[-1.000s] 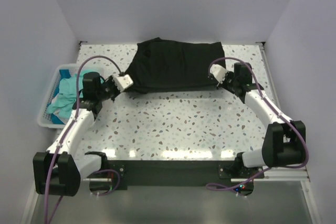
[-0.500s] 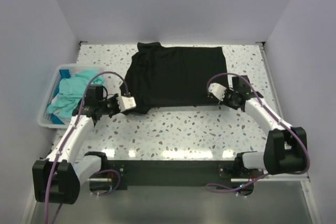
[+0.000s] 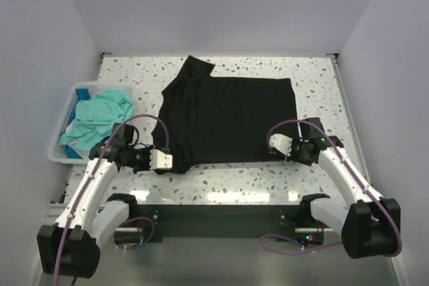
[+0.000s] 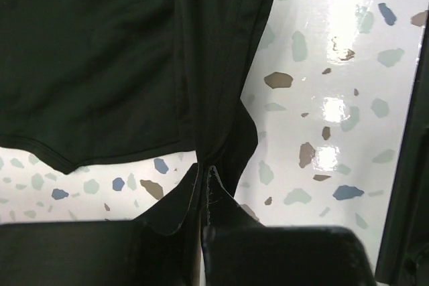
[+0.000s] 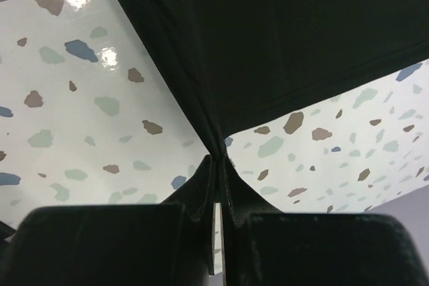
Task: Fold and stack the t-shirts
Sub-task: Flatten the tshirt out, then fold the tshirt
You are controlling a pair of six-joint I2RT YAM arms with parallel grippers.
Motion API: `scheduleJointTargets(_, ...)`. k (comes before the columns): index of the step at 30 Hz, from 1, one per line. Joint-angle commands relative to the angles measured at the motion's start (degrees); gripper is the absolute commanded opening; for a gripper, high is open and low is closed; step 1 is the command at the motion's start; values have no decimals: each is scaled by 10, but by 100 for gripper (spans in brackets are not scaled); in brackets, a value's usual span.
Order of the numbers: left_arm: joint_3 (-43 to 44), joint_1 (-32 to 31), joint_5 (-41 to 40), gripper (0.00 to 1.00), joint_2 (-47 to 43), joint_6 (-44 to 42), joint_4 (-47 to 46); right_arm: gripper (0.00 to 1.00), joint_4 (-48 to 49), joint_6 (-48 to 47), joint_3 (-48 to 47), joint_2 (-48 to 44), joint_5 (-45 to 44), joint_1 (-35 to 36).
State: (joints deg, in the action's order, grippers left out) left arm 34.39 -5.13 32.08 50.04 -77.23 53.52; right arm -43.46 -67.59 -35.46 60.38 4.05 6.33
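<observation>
The black t-shirt lies spread across the middle of the speckled table, one sleeve pointing to the far left. My left gripper is shut on its near left corner; the pinched cloth shows in the left wrist view. My right gripper is shut on its near right corner, where the cloth stretches away from my fingers. Teal-turquoise t-shirts lie crumpled in the basket at the left.
A white slatted basket stands at the table's left edge. The black base rail runs along the near edge. Walls enclose the table at the back and both sides.
Both grippers have pulled the black t-shirt's near edge toward the front of the table. The shirt went from bunched at the back to spread flat, with a sleeve now showing.
</observation>
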Motion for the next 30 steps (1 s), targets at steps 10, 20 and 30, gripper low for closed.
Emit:
scheduleJointTargets(10,293,-51,-41,0,285,69,-13,0,-42,40,-180,183,16,-1)
scheduleJointTargets(20,543,-85,-130,3,512,48,-24,0,-40,48,-283,315,7,-2)
scheduleJointTargets(30,638,-86,-146,4,615,14,-28,0,-38,62,-364,405,5,-3)
